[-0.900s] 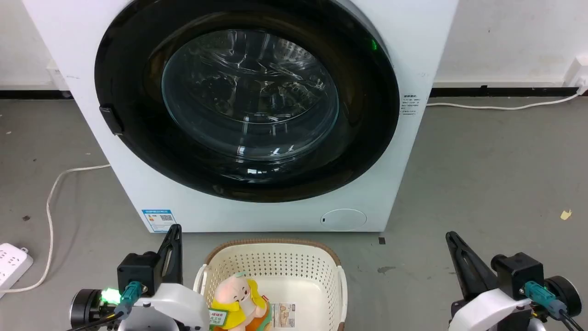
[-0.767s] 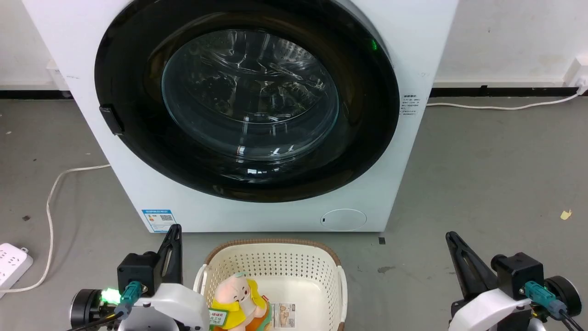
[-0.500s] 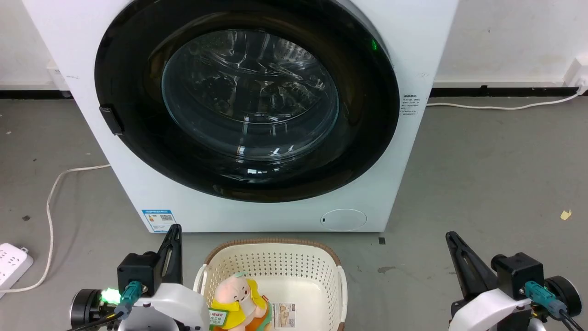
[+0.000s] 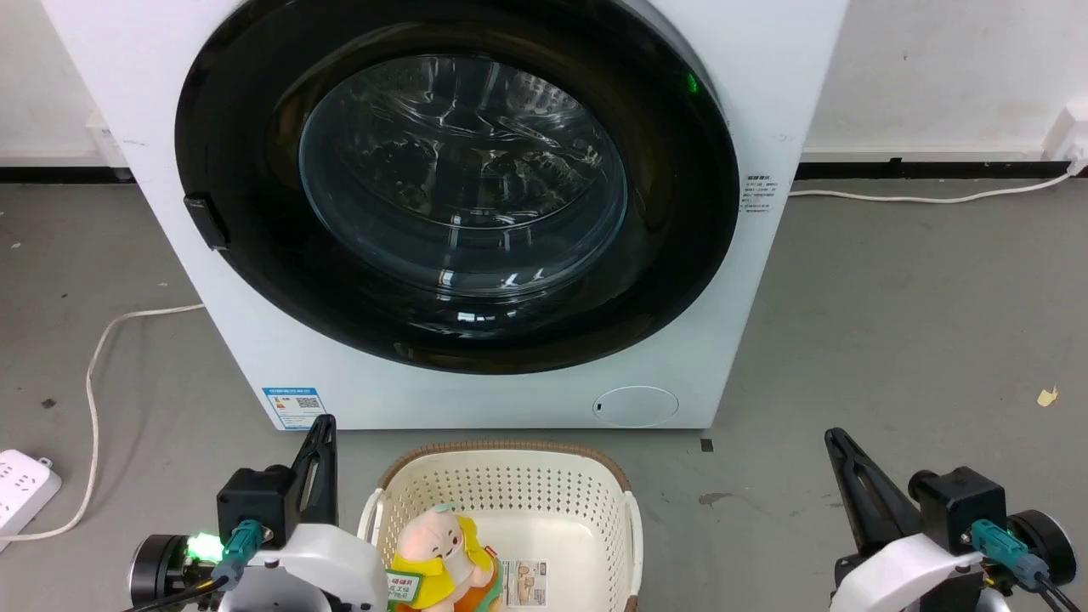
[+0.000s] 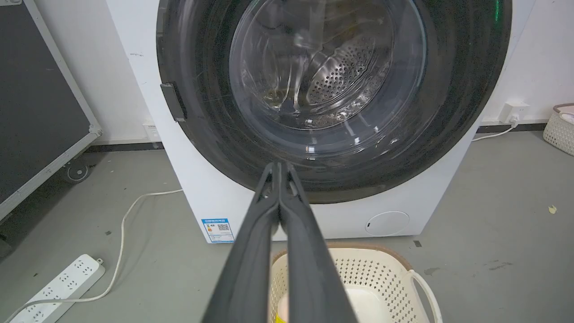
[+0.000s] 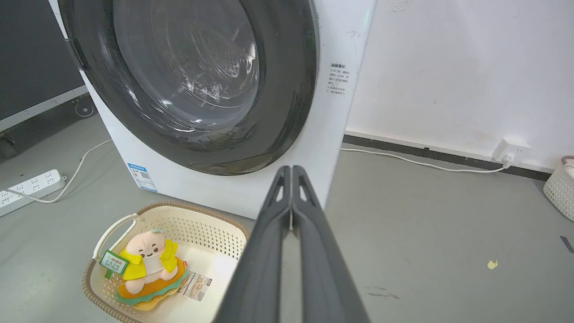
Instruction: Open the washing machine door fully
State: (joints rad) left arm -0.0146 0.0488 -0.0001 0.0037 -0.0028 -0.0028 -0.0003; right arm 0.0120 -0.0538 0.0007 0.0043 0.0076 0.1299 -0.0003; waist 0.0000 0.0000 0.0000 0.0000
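The washing machine door (image 4: 459, 187) was shut flush on the washing machine (image 4: 476, 399), ahead of and above both end effectors and well apart from them. The left end effector (image 4: 323, 425) and the right end effector (image 4: 837, 438) each had their fingers pressed together, holding nothing.

The likely trouble was the latch tab (image 4: 206, 223), ahead of the left end effector and up to its left. It was small and sat on glossy black, so closed fingers would probably slide off it rather than hook it. If the door hinged opposite the tab, it would swing towards the right end effector and could strike it. The basket (image 4: 510, 459) between the two end effectors might also hinder a low reach.

Counted: one machine, one door, one tab, two end effectors, one basket between them holding one plush toy (image 4: 442, 552), and one power strip (image 4: 21, 489).
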